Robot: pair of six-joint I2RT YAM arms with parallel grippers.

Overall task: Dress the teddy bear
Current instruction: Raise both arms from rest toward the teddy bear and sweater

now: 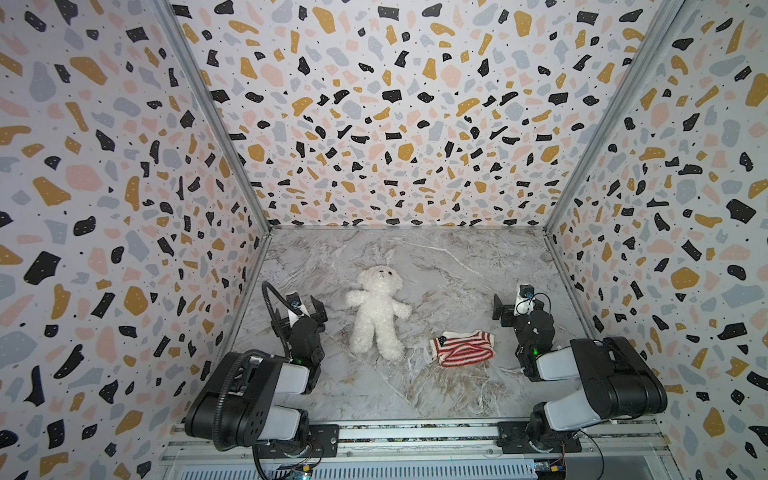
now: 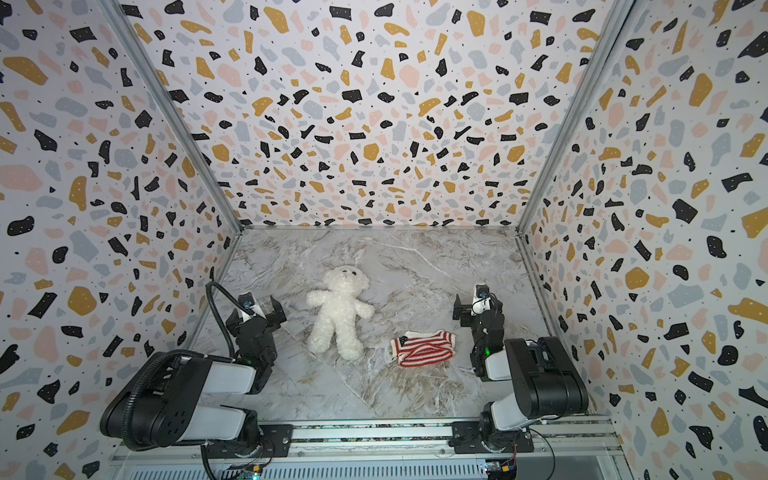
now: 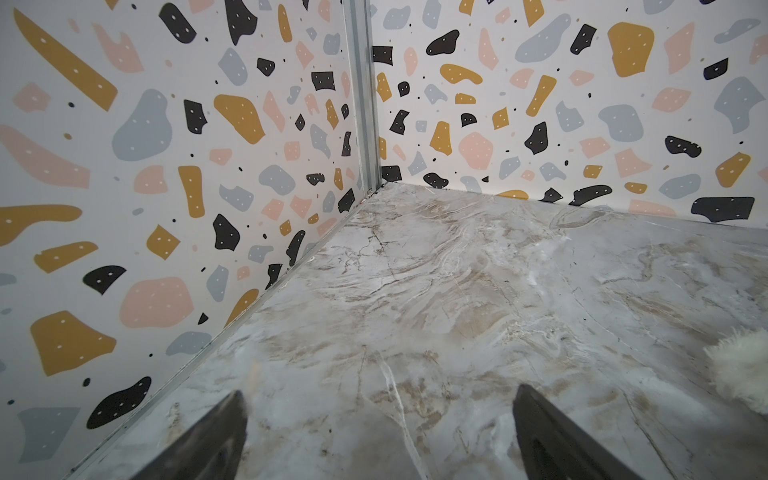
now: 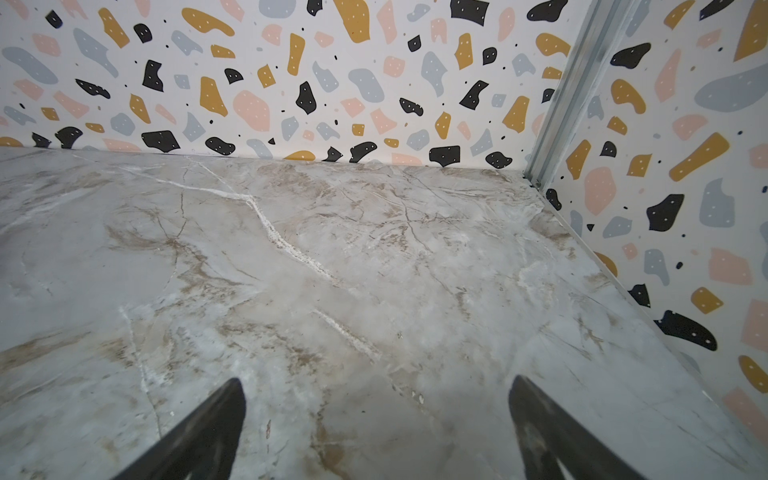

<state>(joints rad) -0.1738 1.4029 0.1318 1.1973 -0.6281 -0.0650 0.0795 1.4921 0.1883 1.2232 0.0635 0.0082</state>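
The teddy bear [image 1: 376, 311] [image 2: 338, 311], fluffy and white, lies face up in the middle of the marble table, head toward the back wall. Just right of its legs lies a crumpled red-and-white striped knit top [image 1: 463, 348] [image 2: 424, 348] with a navy starred patch. My left gripper [image 1: 300, 312] [image 2: 255, 313] [image 3: 380, 390] hovers open to the left of the bear and holds nothing. A tuft of the bear's fur [image 3: 744, 365] shows at the edge of the left wrist view. My right gripper [image 1: 519, 309] [image 2: 478, 309] [image 4: 376, 379] stands open and empty, right of the top and a little behind it.
Terrazzo-patterned walls [image 1: 124, 208] close in the marble table [image 1: 436, 270] on the left, back and right. Metal posts [image 3: 363, 104] [image 4: 573, 83] mark the back corners. Both arm bases sit on an aluminium rail [image 1: 415, 440] along the front edge.
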